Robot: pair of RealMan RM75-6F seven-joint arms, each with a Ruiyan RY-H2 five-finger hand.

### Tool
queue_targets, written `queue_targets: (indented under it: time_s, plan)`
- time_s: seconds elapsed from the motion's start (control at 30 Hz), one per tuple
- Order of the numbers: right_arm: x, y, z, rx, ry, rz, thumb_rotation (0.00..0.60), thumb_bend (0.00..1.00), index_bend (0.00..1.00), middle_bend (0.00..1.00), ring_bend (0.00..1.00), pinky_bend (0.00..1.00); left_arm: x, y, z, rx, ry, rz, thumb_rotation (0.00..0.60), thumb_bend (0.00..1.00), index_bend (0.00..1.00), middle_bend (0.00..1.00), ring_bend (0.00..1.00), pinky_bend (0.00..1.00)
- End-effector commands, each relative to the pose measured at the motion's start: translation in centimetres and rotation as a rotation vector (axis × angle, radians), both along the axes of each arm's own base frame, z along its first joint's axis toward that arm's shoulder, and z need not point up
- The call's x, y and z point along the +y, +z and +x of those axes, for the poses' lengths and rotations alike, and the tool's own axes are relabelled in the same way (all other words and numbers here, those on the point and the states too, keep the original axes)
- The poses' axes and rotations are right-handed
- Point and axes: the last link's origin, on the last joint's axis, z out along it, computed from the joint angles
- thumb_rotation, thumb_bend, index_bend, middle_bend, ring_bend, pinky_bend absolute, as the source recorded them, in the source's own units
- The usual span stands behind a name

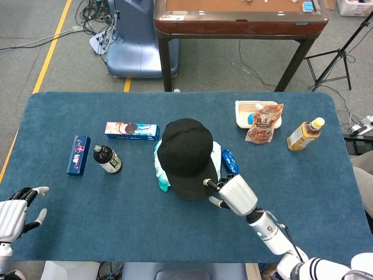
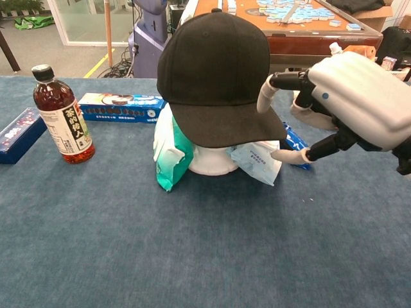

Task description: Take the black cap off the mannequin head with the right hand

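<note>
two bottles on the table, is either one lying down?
No. The yellow-capped bottle of amber drink at the far right stands upright. The dark tea bottle left of the cap stands upright.

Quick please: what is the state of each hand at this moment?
Left hand: open, holding nothing, at the near left table edge.
Right hand: open, fingers spread beside the brim of the black cap, not gripping it yet.

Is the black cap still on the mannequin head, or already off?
Still on. The black cap covers the mannequin head; the right hand has open fingers at its brim, not yet gripping.
</note>
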Motion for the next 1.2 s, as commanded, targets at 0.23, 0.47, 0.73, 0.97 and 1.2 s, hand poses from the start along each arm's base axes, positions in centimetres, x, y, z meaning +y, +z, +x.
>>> queue_targets:
  time_s: [0.23,0.47,0.73,0.97,1.2]
  plan:
    - [-0.9,-1.1,0.8,-0.048,0.067,-0.035,0.6,0.0,0.47,1.0,0.93,0.96,-0.1,0.1,-0.1,-0.002,0.002,0.002,0.6,0.34,0.28,0.38,0.25,0.36]
    - [-1.5,-1.4,1.0,-0.078,0.094,-0.057,0.6,0.0,0.48,1.0,0.93,0.96,-0.1,0.1,-0.1,-0.004,0.006,0.004,0.6,0.34,0.28,0.38,0.25,0.36]
    - [-1.5,0.0,1.7,-0.101,0.118,-0.097,0.6,0.0,0.48,1.0,0.93,0.96,-0.1,0.0,-0.1,0.0,0.008,0.003,0.6,0.34,0.28,0.38,0.25,0.36]
    - [-1.4,1.2,2.5,-0.101,0.113,-0.104,0.6,0.0,0.48,1.0,0.93,0.96,0.0,0.0,-0.2,0.004,0.012,0.001,0.6,0.34,0.28,0.38,0.25,0.36]
    - [-1.5,1.9,3.8,-0.089,0.102,-0.093,0.6,0.1,0.48,1.0,0.93,0.96,0.0,0.0,-0.2,0.005,0.015,-0.001,0.6,0.34,0.28,0.38,0.25,0.36]
